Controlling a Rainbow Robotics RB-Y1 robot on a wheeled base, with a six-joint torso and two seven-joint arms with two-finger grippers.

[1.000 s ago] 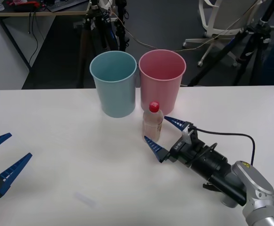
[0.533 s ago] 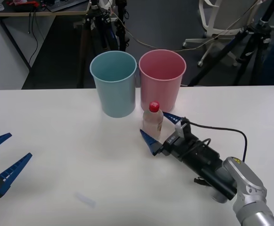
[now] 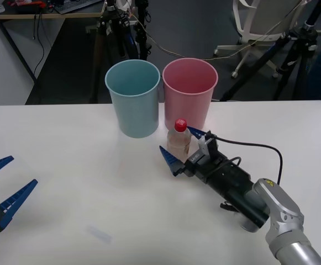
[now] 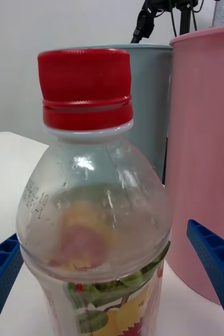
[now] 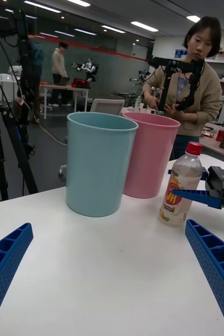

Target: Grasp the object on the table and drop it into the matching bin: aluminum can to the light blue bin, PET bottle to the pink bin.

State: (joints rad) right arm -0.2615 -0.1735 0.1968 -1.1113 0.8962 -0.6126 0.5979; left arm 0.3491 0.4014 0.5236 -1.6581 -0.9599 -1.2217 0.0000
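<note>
- Bottle [image 3: 179, 141] upright on worktop [image 3: 66, 165], just in front of pink bin [image 3: 189, 91]; blue bin [image 3: 133, 96] touching pink bin on its left.
- Right gripper [image 3: 180, 144] low over worktop, spread wide, one finger on each side of bottle, neither seen touching.
- Left gripper [image 3: 3, 187] parked at near left edge of worktop, spread apart, holding nothing.

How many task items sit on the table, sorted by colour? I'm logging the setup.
Light blue bin: 1
Pink bin: 1
Clear bottle with red cap: 1, between the open right hand fingers
Total: 3
</note>
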